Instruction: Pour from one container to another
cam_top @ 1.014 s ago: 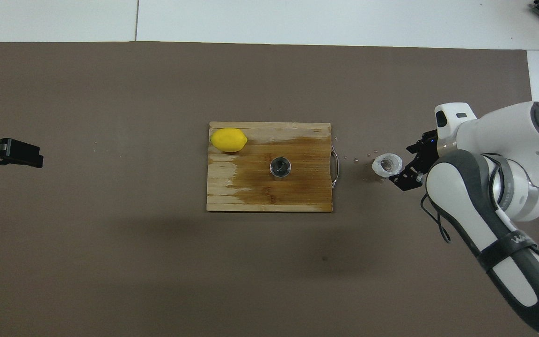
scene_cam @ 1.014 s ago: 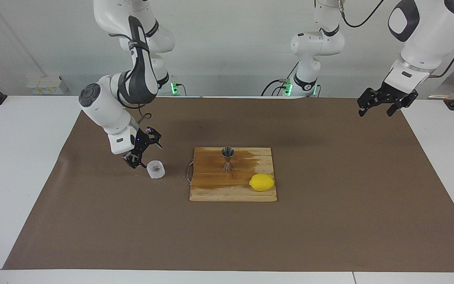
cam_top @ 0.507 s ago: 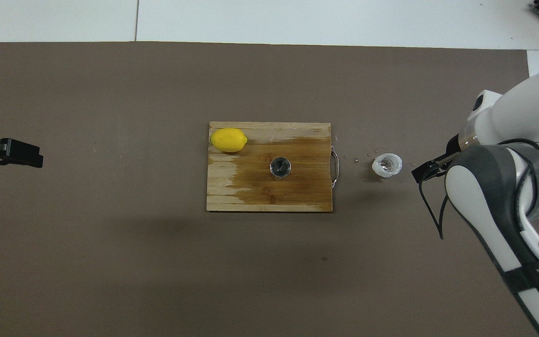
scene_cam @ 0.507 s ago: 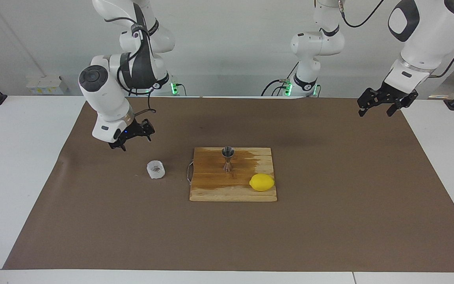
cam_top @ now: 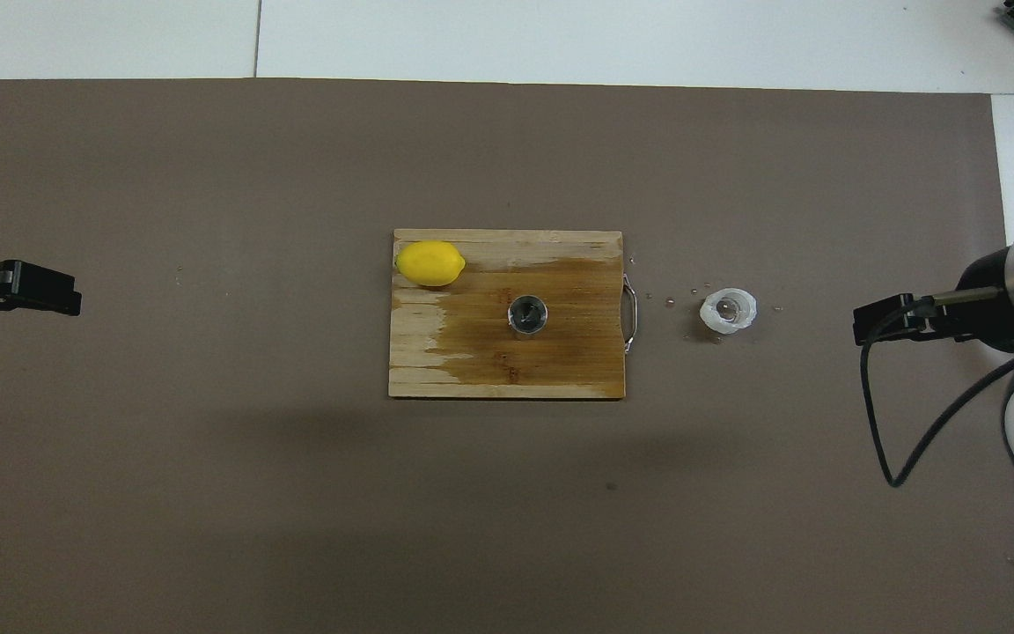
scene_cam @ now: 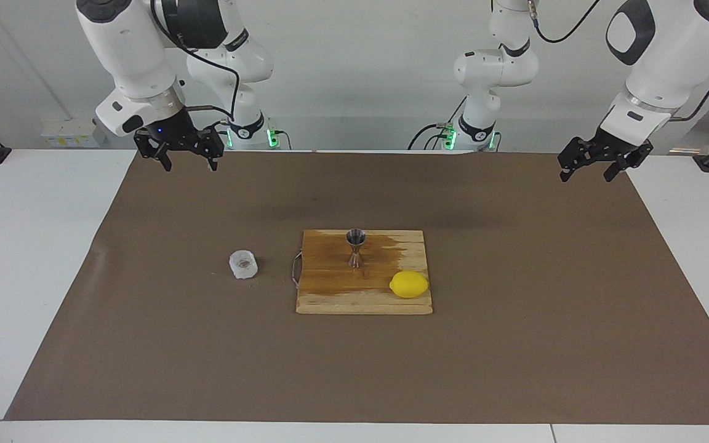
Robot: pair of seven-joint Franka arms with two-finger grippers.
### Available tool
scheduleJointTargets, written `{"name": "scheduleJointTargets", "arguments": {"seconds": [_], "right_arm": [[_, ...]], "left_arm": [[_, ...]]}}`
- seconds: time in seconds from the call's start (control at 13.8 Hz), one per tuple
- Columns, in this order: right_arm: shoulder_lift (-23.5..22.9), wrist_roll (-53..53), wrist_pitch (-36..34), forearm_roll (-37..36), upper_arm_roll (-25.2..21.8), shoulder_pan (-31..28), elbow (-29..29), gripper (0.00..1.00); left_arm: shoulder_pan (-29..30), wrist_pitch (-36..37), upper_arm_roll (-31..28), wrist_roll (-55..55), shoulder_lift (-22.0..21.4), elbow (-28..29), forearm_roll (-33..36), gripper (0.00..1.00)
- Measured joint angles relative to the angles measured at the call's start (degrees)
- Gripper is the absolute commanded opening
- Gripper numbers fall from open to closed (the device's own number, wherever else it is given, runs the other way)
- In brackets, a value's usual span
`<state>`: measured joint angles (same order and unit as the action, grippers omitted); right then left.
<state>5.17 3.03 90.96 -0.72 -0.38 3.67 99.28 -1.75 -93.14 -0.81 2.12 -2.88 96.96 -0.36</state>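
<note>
Looks basically done: the white cup (scene_cam: 243, 264) sits alone left of centre on the brown mat, the jigger (scene_cam: 356, 247) upright mid-frame on the wet board (scene_cam: 330, 295). Right tool (scene_cam: 178, 147) upper left, left tool (scene_cam: 604, 159) upper right, both released and empty.

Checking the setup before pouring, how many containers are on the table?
2. The white cup stands on the brown mat toward the right arm's end. The steel jigger stands upright on the wooden board. Nothing appears to hide another.

Lemon (scene_cam: 409, 285) on wet wooden board (scene_cam: 330, 295), brown mat (scene_cam: 514, 357).
</note>
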Motion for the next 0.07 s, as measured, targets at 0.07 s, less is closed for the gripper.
{"name": "scheduleJointTargets", "arguments": {"seconds": [0.07], "right_arm": [[-0.1, 0.0, 0.0, 0.0, -0.2, -0.5, 0.0, 1.0]], "left_arm": [[0.0, 0.0, 0.0, 0.0, 0.0, 0.0, 0.0, 1.0]]}}
